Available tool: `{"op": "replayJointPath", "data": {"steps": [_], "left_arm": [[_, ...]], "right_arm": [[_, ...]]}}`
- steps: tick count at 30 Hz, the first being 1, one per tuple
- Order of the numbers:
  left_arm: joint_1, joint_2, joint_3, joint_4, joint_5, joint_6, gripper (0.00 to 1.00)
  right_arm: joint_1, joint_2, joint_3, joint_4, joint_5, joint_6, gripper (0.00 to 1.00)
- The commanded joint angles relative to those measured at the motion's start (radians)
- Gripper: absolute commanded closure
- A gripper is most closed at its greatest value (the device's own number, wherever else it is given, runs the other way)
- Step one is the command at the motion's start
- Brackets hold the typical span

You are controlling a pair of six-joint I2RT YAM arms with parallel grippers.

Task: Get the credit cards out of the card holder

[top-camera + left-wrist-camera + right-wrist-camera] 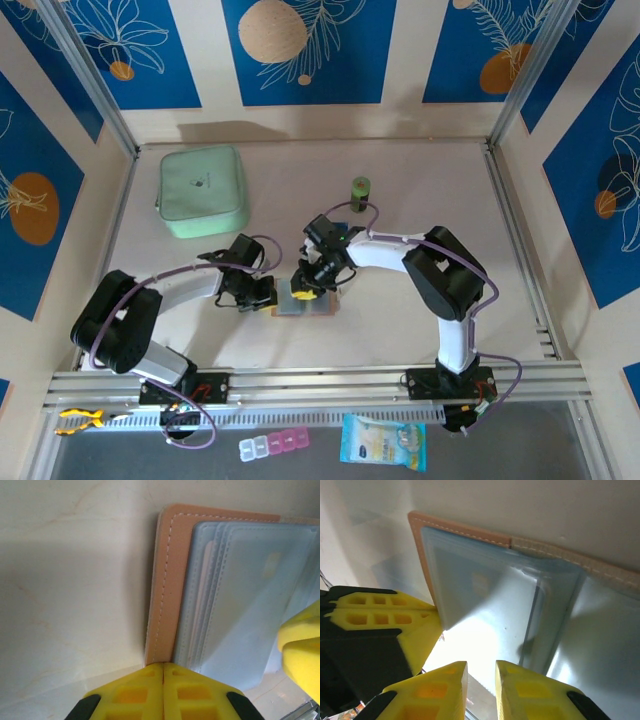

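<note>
My left end effector (164, 669) is clenched, tips at the tan edge of the card holder (167, 580), which lies spread open on the desk (420, 200). The right end effector (481, 672) sits at its grey-blue pockets, jaws a slit apart; whether it grasps anything, I cannot tell. I'd pin with the left and slide the credit cards straight along the pocket. The right wrist view shows the fold; the left wrist view shows the stitched border.

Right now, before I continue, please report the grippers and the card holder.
Left gripper shut, tips at the edge of the card holder. Right gripper narrowly open over its pockets. Holder lies open, one card out. Nothing in the way.
</note>
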Motion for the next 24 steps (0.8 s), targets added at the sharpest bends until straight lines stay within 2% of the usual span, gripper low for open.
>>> {"op": "replayJointPath", "data": {"steps": [1, 15, 24], "left_arm": [[-0.005, -0.001, -0.018, 0.003, 0.018, -0.013, 0.92], [-0.005, -0.004, -0.018, -0.007, 0.01, -0.011, 0.92], [-0.004, -0.057, 0.035, -0.031, 0.007, -0.018, 0.9]], "right_arm": [[0.007, 0.02, 0.024, -0.016, -0.022, -0.002, 0.77], [-0.001, -0.013, 0.023, -0.157, 0.102, -0.029, 0.79], [-0.017, -0.02, -0.032, -0.032, 0.008, -0.026, 0.8]]}}
